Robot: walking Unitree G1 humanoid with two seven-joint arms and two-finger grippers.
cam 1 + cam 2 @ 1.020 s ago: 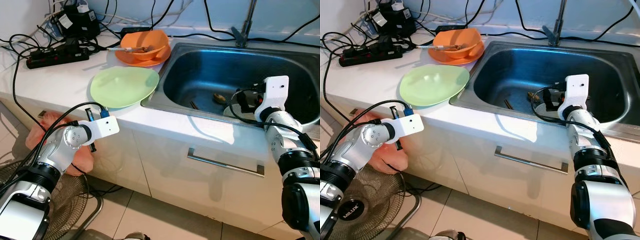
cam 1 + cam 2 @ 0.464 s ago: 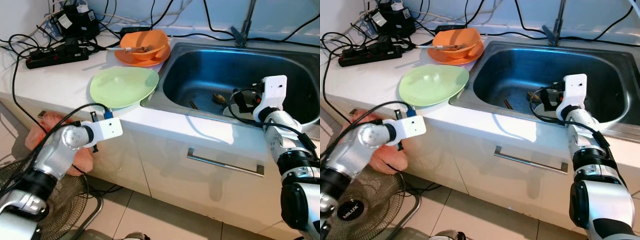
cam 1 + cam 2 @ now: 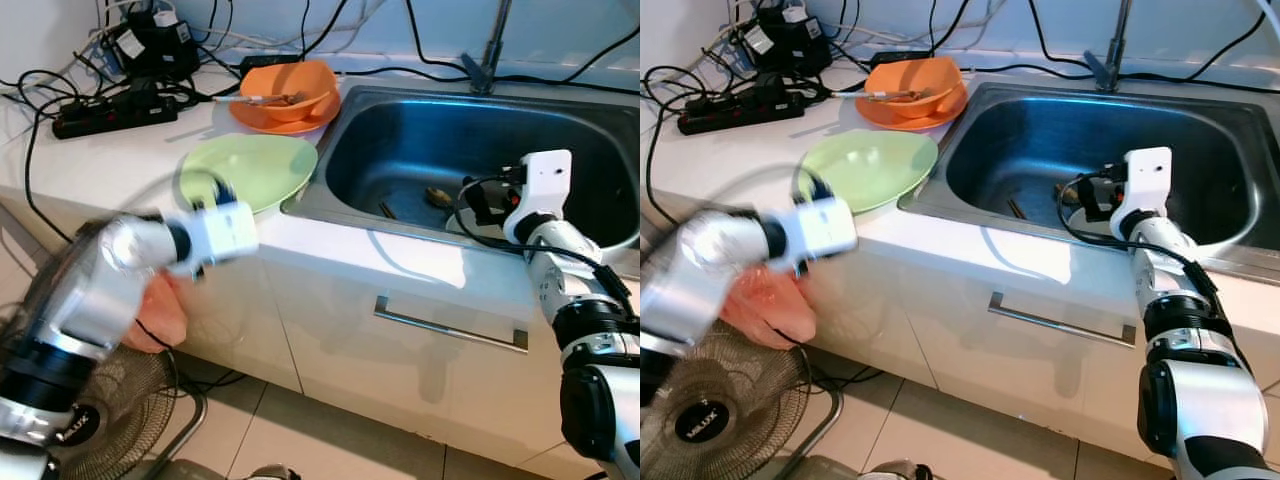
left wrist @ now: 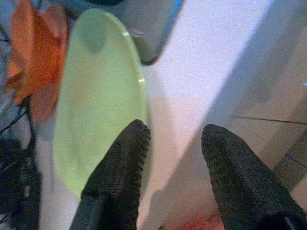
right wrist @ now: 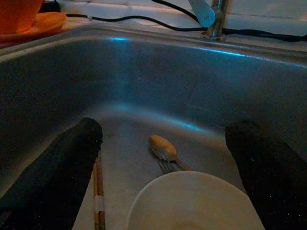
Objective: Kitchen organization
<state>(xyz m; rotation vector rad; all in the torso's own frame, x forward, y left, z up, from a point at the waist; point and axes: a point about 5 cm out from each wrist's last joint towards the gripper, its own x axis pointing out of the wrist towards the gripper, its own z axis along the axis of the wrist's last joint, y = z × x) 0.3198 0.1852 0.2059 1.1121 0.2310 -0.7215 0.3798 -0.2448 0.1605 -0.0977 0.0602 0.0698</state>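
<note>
A light green plate lies on the white counter beside the steel sink. Behind it an orange bowl with utensils sits on an orange plate. My left gripper is open and blurred with motion, hovering at the counter's front edge beside the green plate. My right gripper hangs open inside the sink, above a white dish, a spoon and chopsticks on the sink floor.
A black power strip and tangled cables crowd the counter's back left. The faucet rises behind the sink. Below the counter are a drawer handle, a pink bag and a floor fan.
My left arm has swung up and forward from below the counter edge to the green plate's front rim, blurring as it moves. The right arm has barely moved.
</note>
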